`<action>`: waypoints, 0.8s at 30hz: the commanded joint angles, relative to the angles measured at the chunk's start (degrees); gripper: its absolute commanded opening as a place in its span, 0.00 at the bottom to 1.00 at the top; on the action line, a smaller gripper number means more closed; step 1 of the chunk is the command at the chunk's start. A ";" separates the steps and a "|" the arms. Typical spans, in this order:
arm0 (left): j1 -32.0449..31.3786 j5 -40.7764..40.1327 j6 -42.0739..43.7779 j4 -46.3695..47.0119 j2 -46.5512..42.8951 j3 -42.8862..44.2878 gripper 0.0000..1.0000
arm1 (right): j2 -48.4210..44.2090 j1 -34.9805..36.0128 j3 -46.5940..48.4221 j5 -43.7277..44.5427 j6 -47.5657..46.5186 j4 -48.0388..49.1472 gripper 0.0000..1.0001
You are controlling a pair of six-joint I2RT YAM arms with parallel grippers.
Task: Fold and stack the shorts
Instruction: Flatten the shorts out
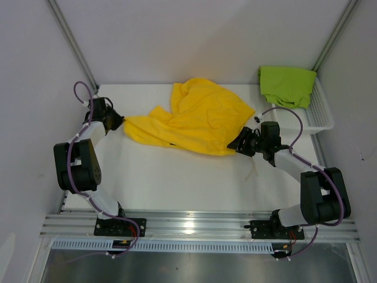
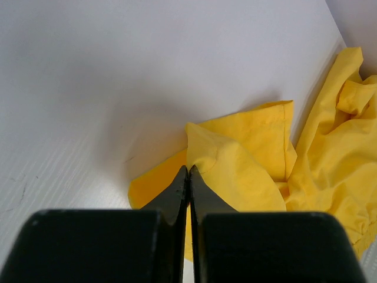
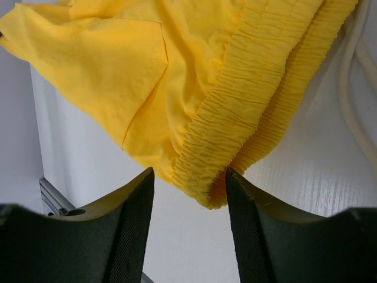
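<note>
The left gripper (image 2: 188, 174) is pressed closed, its 2 black fingers (image 2: 174, 197) meeting on a raised fold of the yellow shorts (image 2: 253, 171). The cloth spreads ahead and right of it, and the white desk (image 2: 106, 88) lies ahead-left.

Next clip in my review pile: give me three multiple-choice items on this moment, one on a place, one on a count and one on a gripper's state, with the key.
1. Where do the green shorts lie?
A. under the yellow shorts
B. on the white basket at the far right
C. folded on top of the yellow shorts

2. How many pairs of shorts are in view?
A. one
B. two
C. three

3. How does the right gripper stand?
A. shut on the white basket
B. shut on the green shorts
C. open, an edge of the yellow shorts in its gap

Key:
1 B, the top view shows them draped over the basket's far end.
2 B, one pair is yellow and one is green.
3 C, its wrist view shows the jaws standing apart.
</note>
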 commanded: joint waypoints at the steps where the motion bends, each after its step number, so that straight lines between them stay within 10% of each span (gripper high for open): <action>1: 0.51 0.84 0.99 2.53 -0.37 1.38 0.00 | -0.70 0.40 -0.50 -0.66 1.30 0.11 0.53; 16: 0.42 1.01 0.99 2.35 -0.46 1.03 0.00 | 6.50 1.10 0.99 -11.82 6.83 7.40 0.00; 24: 1.21 0.84 0.99 2.61 -3.70 -1.34 0.00 | -0.15 0.93 -0.32 -13.32 7.10 2.06 0.00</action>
